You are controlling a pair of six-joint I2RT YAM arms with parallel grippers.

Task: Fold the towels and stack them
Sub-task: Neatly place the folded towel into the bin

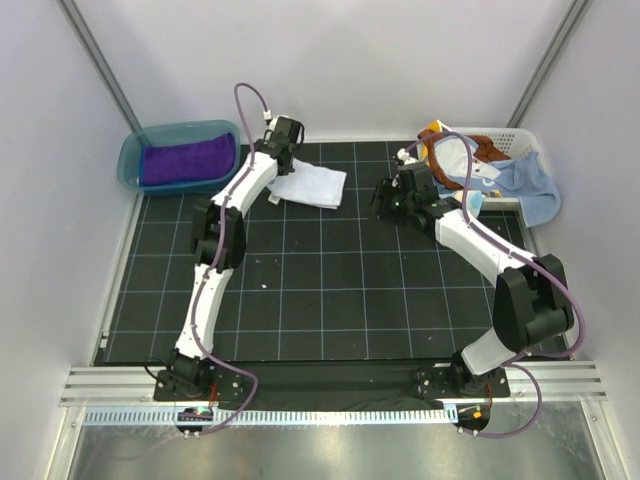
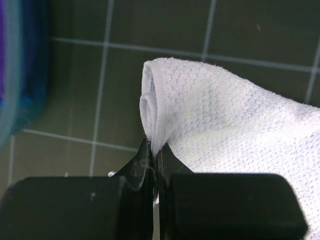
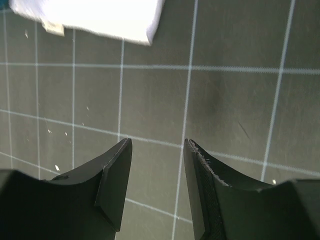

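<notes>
The step in hand is the moving of the folded white towel (image 1: 318,186), which lies on the black gridded mat (image 1: 320,290) at about 12 o'clock from the mat's centre in the overhead view. The left gripper (image 2: 154,150) is clenched on the towel's edge on the side facing the tub. In the left wrist view the cloth bunches into a small roll right at the fingertips and spreads away toward 3 o'clock. The right gripper (image 3: 157,145) is released, its jaws standing apart over bare mat with nothing between them. It sits near the towel at about 3 o'clock from it, not touching, and a corner of the cloth shows at 11 o'clock in the right wrist view.

A purple towel (image 1: 185,160) lies folded in the teal tub (image 1: 135,150) at 10 o'clock. The white basket (image 1: 520,138) at 2 o'clock holds a light blue towel (image 1: 530,185) and an orange-brown towel (image 1: 490,145), both unfolded.

The fold looks finished. The next move probably calls for pulling the folded towel left toward the tub. The grip looks thin, so a slow pull is wise. The free right gripper could take a second corner so the cloth does not drag.
</notes>
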